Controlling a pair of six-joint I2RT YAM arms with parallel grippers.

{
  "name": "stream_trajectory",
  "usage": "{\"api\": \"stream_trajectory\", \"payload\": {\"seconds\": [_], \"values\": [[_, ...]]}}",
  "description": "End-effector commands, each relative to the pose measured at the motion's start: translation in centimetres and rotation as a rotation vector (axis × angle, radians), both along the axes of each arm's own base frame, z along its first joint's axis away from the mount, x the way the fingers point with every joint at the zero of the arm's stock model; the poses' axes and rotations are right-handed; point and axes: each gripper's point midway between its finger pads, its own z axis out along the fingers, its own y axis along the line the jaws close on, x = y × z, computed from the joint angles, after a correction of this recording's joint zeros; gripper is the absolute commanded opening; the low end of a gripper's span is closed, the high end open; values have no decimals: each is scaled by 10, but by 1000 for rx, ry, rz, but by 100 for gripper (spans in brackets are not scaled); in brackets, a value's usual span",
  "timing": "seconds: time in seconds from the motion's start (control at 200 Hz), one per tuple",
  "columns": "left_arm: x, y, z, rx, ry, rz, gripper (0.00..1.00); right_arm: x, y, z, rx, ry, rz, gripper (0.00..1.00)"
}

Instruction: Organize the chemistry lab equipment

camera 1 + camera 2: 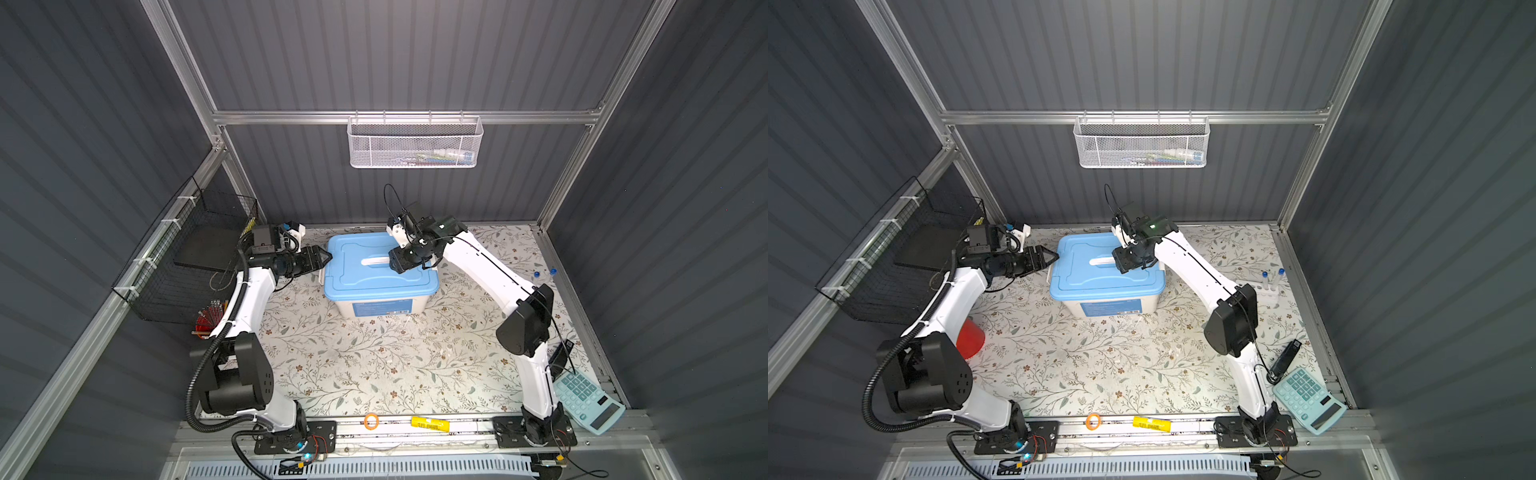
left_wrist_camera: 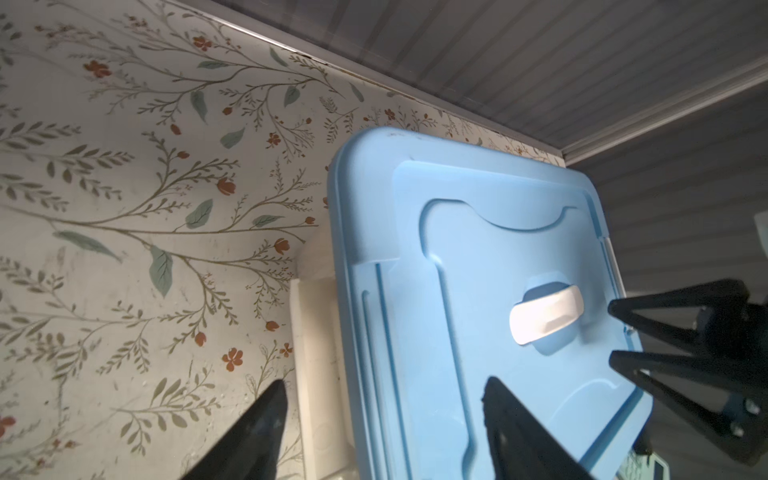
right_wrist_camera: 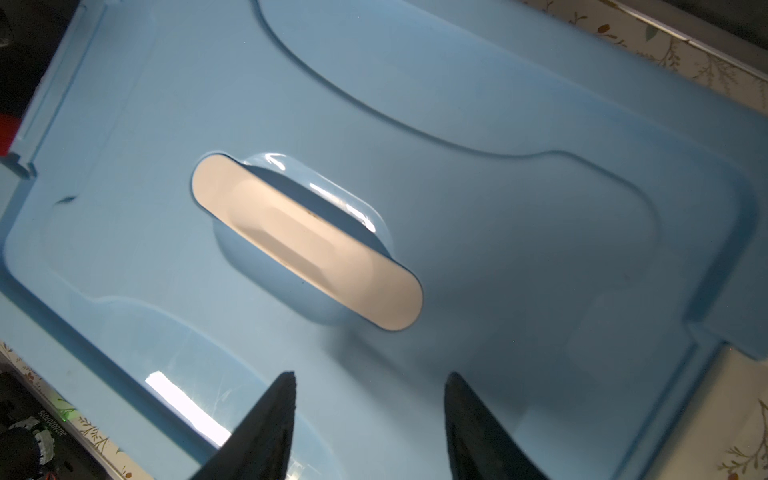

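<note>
Both pairs of fingers [image 3: 266,428] spread, we see; left gripper [image 1: 328,257] at blue lid [image 1: 365,282] edge; right gripper [image 3: 371,378] above its white handle [image 3: 307,245].

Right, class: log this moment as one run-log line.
left pincer: open, at blue lid edge | right pincer: open, near white handle | lid: on box

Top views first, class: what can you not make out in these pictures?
- White plastic box with closed blue lid: contents hidden by the lid, every view.
- White wire-mesh wall basket: items blurred behind mesh, both top views.
- White holed rack: largely behind the right arm, in a top view.
</note>
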Motion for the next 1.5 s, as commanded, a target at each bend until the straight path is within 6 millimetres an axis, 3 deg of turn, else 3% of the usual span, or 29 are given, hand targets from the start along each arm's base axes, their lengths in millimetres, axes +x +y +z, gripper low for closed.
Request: {"api": "stream_trajectory", "payload": {"seconds": [0.0,0.085,0.21,0.35,0.841,1.491], "values": [[-8,20,22,135,-33,39,90,-3,4,-7,1,19,4,58],[-9,27,11,139,6,54,95,-2,6,-8,6,20,6,59],[-9,17,-7,56,24,30,96,-3,6,-7,5,19,8,59],[-5,4,-12,-23,18,-21,96,-4,3,-6,-7,14,6,59],[-5,-1,-42,-57,56,-47,100,-5,4,-7,-3,18,7,59],[-10,-27,-52,-228,72,-161,100,-6,1,-8,-2,18,-3,59]]}}
